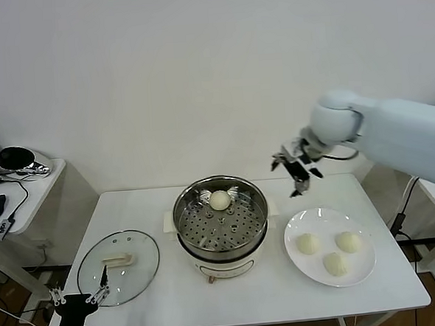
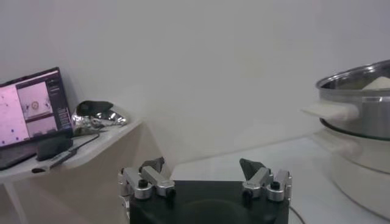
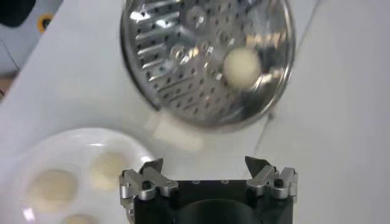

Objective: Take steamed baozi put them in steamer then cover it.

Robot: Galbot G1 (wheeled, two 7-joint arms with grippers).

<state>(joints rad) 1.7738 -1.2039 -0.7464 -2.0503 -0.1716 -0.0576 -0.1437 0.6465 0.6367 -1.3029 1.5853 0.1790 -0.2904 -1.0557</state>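
Item: steamer (image 1: pixel 221 223), centre of the white surface (image 1: pixel 248 294). One bun (image 1: pixel 220 200) already lies on its perforated tray, toward the far side.

Item: white plate (image 1: pixel 297 258), just right of the steamer, carrying three buns (image 1: pixel 308 243); they are round, with no long axis to line up on.

Item: glass lid (image 1: pixel 119 266), flat on the surface left of the steamer, handle up, well apart from the plate.

Item: right claw (image 1: pixel 298 174), empty, fingers spread apart, in the air above the far-right part of the surface, between the steamer and the plate. The plate's buns lie below it and nearer the front edge, so the likely next reach is down and toward that edge. This arm is clearly the nearer one.

Item: left claw (image 1: pixel 79 295), fingers also apart, empty, parked well above the front-left corner, just by the lid's near rim; best placed for the covering step later.
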